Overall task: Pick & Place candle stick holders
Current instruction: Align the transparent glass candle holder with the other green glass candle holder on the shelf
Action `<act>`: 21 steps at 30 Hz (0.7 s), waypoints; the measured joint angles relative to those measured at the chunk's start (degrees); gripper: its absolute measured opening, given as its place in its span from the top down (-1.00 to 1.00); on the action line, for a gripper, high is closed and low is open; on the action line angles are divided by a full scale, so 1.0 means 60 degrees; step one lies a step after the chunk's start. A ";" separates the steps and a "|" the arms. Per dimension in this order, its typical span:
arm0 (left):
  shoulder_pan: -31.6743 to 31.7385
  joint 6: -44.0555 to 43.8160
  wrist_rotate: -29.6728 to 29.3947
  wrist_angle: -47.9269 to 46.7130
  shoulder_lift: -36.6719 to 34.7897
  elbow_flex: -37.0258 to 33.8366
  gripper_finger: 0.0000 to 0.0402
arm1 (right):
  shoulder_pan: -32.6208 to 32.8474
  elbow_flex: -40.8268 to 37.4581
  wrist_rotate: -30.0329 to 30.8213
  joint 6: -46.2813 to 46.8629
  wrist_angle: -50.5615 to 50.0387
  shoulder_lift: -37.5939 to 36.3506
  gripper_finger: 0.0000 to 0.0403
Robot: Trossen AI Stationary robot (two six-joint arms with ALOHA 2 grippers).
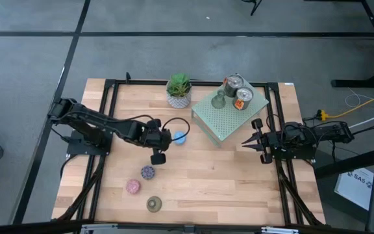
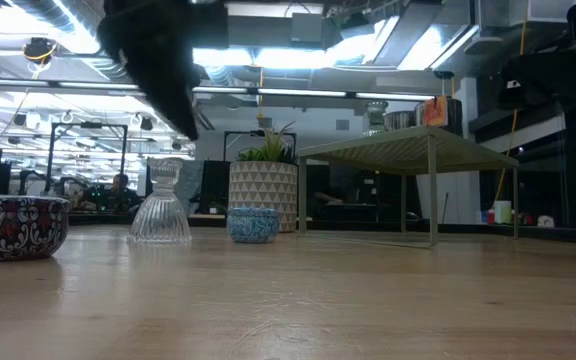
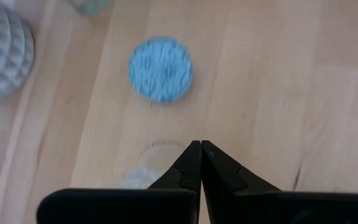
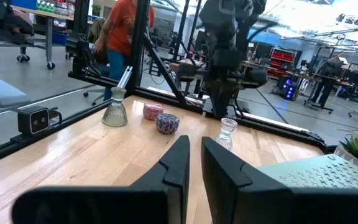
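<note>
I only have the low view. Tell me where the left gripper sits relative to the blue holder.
Observer: From above, the left gripper is shut and sits close beside the blue holder, on the left arm's side of it.
Operator: Now report the right gripper.
Observer: The right gripper is shut. It waits near the table's right edge, next to the perforated slab, holding nothing.
</note>
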 joint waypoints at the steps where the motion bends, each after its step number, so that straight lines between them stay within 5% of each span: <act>1: 0.0000 0.0144 -0.0003 -0.0015 0.0023 0.0148 0.99 | 0.0000 0.0002 0.0000 0.0000 0.0002 -0.0002 0.78; 21: 0.0000 0.1215 0.0025 -0.0141 0.0040 0.1573 0.99 | 0.0000 0.0000 0.0000 0.0001 0.0000 0.0000 0.78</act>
